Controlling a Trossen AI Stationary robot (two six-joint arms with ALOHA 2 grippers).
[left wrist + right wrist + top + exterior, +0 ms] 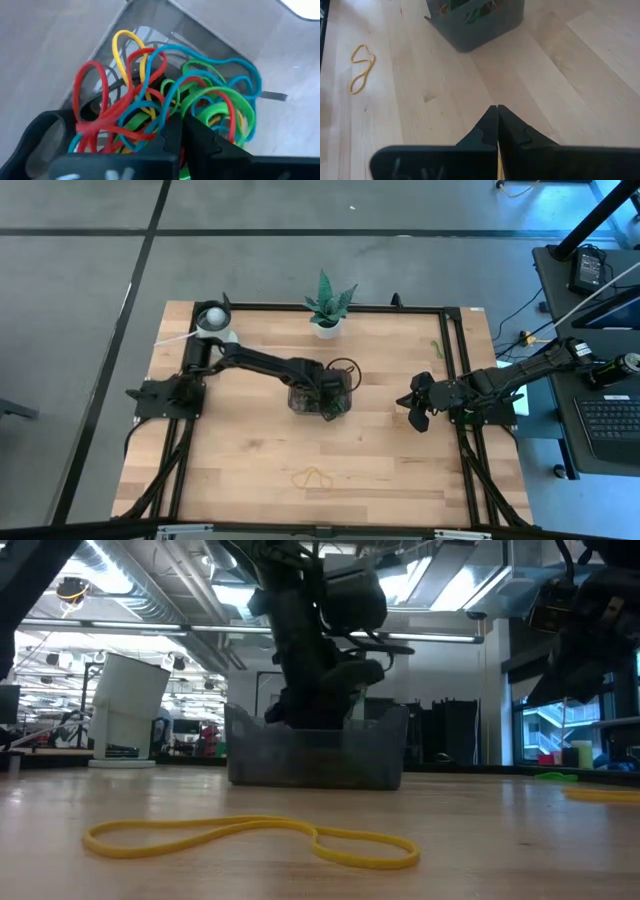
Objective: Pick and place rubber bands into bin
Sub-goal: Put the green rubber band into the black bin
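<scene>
Jaws of the left gripper (181, 125) are closed, fingertips meeting, and sit inside the bin (300, 402) directly over a tangled pile of rubber bands (170, 95) in red, blue, green and yellow. Whether a strand is pinched between the tips is uncertain, since the pile crowds the fingers in the left wrist view. That bin stands near the table's (250, 450) centre, with the left arm reaching across to it from the left edge.

Jaws of the right gripper (497, 112) are likewise closed and hold nothing; this gripper hovers above a yellow rubber band near the right edge, well apart from the bin.

One yellow rubber band (313, 477) lies flat on the table toward the front edge. A potted plant (326, 308) stands at the back edge, and a white lamp (212, 318) at the back-left corner.
</scene>
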